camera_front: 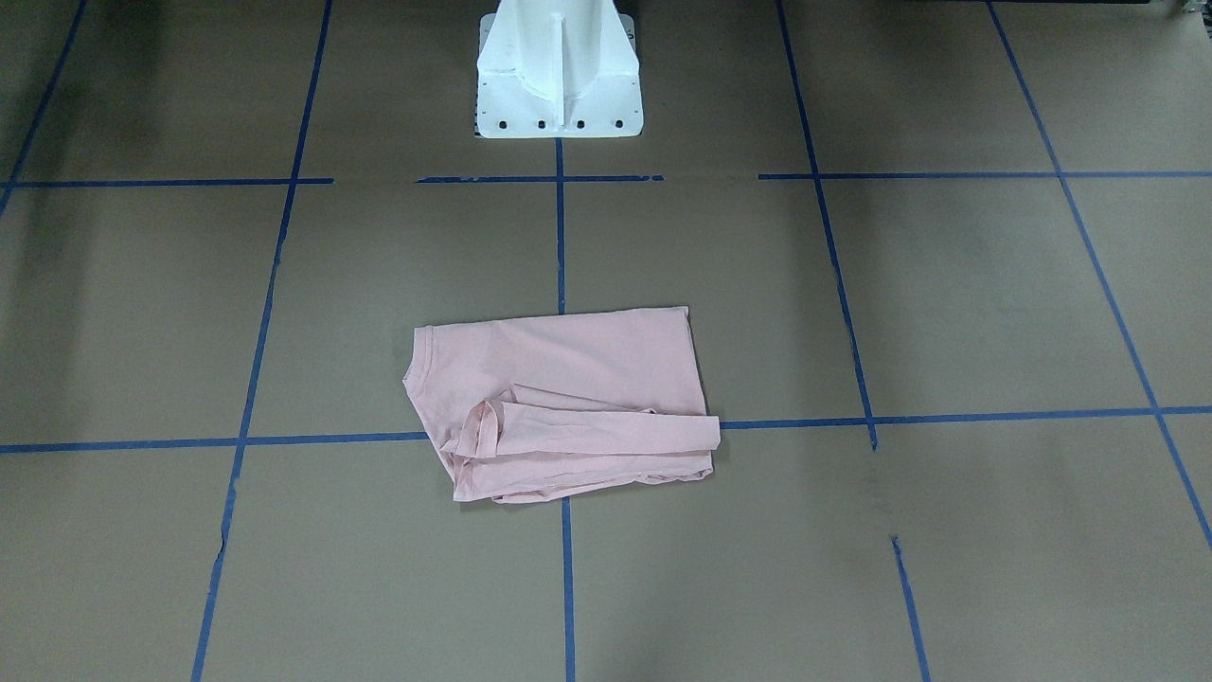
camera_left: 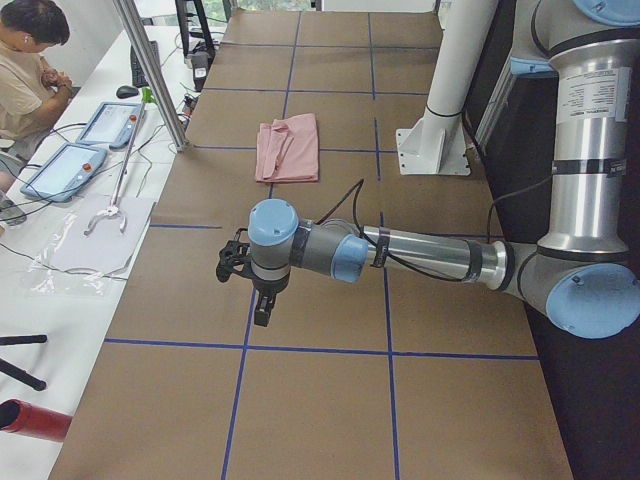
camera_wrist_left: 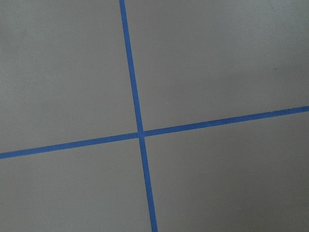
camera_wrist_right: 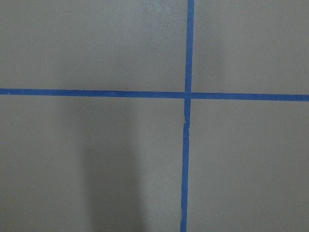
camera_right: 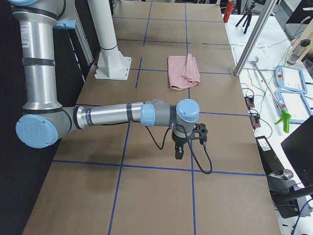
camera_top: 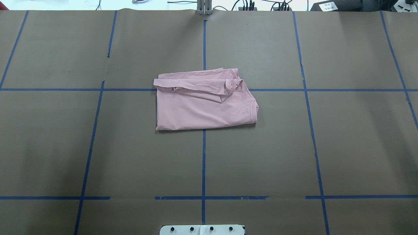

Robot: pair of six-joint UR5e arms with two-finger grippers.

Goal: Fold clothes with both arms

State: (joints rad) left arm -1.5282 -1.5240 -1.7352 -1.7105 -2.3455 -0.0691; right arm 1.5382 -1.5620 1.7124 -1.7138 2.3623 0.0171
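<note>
Fingers: spread or pressed together, cannot tell on left gripper [camera_left: 261, 316] or right gripper [camera_right: 179, 154] | both hang above table [camera_top: 98, 147], well apart from T-shirt [camera_top: 202, 109] | T-shirt folded, 12 o'clock of pedestal [camera_top: 202, 229]

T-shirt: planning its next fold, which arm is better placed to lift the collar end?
Right, probably: T-shirt has its collar toward the robot's right; left arm and right arm both hover far off.

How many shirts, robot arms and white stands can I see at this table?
Pink T-shirt: 1
Robot arms: 2 (left arm, right arm)
White pedestal: 1
Total: 4
</note>
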